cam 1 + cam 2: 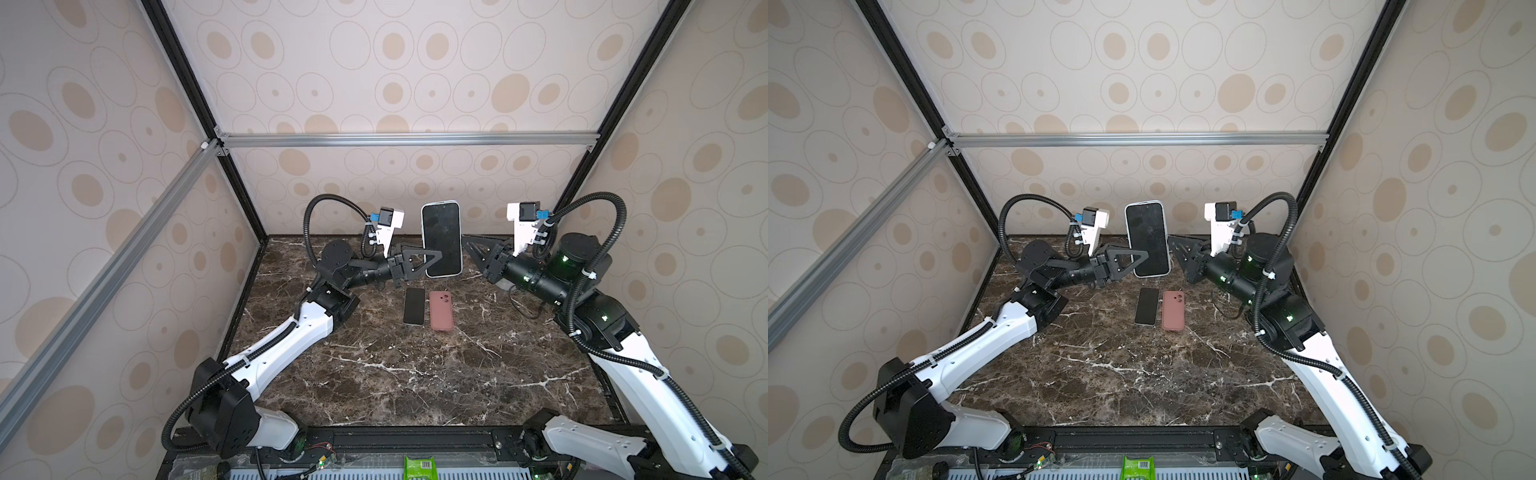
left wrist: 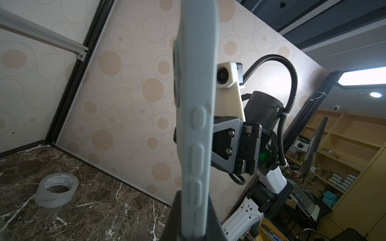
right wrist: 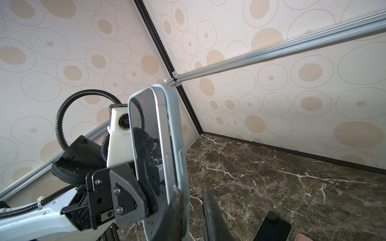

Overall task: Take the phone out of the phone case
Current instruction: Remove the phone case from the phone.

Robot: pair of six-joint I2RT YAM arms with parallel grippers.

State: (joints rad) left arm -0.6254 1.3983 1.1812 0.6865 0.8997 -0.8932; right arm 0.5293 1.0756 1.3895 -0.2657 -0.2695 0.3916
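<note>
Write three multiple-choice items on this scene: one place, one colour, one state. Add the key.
1. The pink case lies: A) on the table beside the bare phone; B) in a claw; C) atop the bare phone.
2. The case around the held phone is: A) red; B) pale blue-grey; C) green.
3. The left claw is: A) open and empty; B) resting on the table; C) shut on the held phone.
Key: A, both lie flat side by side; B, the wrist views show its pale shell; C, it pinches the phone upright above the table.

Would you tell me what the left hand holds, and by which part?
The cased phone: the left hand pinches screen and back, low on one side.
</note>
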